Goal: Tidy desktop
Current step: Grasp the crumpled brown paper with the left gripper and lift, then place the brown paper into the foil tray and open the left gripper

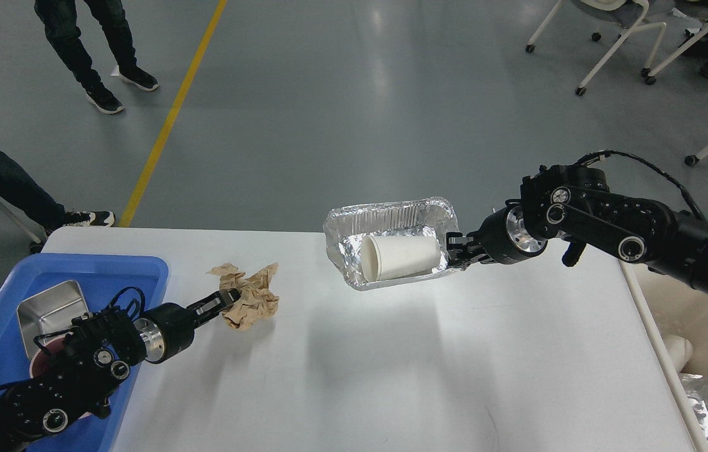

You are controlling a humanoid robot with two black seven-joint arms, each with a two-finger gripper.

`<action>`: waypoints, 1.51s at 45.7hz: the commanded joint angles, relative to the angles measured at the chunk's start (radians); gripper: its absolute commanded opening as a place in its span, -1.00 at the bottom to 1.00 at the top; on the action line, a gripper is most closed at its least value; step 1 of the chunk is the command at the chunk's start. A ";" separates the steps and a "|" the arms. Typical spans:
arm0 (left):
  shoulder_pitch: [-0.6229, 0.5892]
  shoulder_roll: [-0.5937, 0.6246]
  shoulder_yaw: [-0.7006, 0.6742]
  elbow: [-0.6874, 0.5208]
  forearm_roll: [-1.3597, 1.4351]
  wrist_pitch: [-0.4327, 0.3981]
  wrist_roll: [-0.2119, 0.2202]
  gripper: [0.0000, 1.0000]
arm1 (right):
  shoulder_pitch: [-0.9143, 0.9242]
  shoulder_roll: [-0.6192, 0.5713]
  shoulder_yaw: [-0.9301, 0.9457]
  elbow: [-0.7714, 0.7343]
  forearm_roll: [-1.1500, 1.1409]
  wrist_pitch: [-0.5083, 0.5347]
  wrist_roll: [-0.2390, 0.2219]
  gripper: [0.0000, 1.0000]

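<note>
Right gripper point(459, 250) pinches the rim of a tilted silver foil tray point(391, 242) held above the white glossy desktop point(391, 351); the loose white paper cup point(401, 257) inside could roll out. Left gripper point(226, 300) clamps crumpled brown paper point(252, 300); thin grip may tear.

lab/test hall; grey floor point(341, 94); yellow line point(172, 113); wheeled chairs point(611, 44)
</note>
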 commanded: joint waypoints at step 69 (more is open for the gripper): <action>-0.395 -0.272 0.017 0.049 -0.018 -0.113 0.043 -0.69 | 0.023 -0.017 0.038 0.072 0.001 0.005 0.003 -1.00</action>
